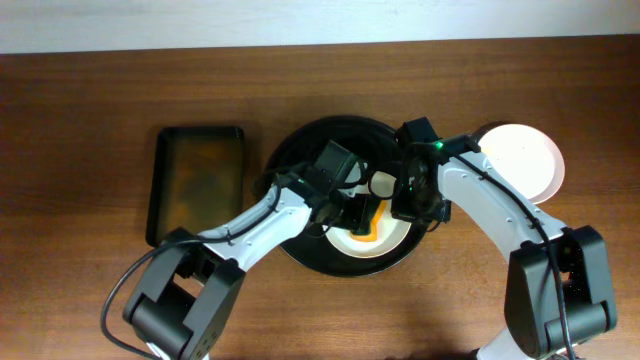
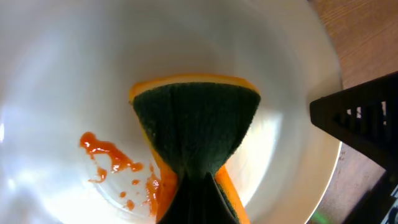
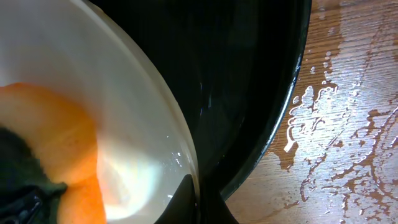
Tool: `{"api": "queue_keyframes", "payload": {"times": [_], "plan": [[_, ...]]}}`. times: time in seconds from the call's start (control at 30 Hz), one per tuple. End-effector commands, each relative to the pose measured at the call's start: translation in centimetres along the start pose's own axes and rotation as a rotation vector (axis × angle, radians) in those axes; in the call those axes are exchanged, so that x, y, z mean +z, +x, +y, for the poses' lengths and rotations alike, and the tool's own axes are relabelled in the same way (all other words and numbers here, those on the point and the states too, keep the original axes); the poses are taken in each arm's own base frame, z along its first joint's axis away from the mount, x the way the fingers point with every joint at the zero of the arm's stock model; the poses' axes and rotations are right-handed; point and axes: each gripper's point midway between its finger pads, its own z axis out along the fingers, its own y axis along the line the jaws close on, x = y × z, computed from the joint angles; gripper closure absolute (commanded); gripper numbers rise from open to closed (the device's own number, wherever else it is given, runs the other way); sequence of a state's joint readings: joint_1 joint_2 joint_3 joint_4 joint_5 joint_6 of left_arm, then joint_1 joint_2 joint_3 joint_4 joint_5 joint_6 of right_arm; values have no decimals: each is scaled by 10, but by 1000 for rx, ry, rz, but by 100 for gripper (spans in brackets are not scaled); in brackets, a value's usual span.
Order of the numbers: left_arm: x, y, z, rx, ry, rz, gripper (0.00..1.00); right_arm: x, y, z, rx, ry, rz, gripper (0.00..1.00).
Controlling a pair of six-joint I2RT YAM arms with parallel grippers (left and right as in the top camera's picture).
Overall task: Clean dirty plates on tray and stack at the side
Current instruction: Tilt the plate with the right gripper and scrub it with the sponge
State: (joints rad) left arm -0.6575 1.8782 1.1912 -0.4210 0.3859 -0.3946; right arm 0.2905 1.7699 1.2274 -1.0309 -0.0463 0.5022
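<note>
Plate [image 2: 74, 68] is pinched at the rim by right end effector [image 1: 412, 208]; sponge [image 2: 196, 124] is clenched by left end effector [image 1: 352, 214].

The left arm [image 1: 250, 225] reaches from the table's near edge, left of centre, slanting toward mid-table, its left hand [image 1: 358, 215] clamped on a sponge [image 2: 196, 121]. The right arm [image 1: 500, 205] rises from the near right corner, elbow bent, right hand [image 1: 413, 212] turned inward, fingers [image 3: 189, 202] pinching a plate [image 3: 124, 93] at its rim
</note>
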Motion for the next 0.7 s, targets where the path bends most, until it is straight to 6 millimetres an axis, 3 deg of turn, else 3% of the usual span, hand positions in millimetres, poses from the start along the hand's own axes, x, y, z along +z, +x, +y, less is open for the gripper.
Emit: {"api": "queue_keyframes", "payload": {"times": [0.0,0.2,0.37,0.43,0.53,0.6,0.67], "plan": [[13,4,17,-10,-103,3,100,-3,2,1,7,-3,0,96],[-1,-16,66,-21,-361,-105,100,-3,3,2,7,-6,3,96],[-13,-36,91,-61,-413,-179,100,-3,3,1,3,-5,5,96],[-13,-44,86,-61,-368,-203,100,-3,3,1,3,-4,5,96],[-9,-57,60,-37,-232,-238,100,-3,3,1,3,-5,5,96],[-26,-76,52,-25,-209,-317,100,-3,3,1,-1,-4,5,96],[-52,-93,59,-43,-215,-391,100,-3,3,1,-1,-4,5,96]]}}
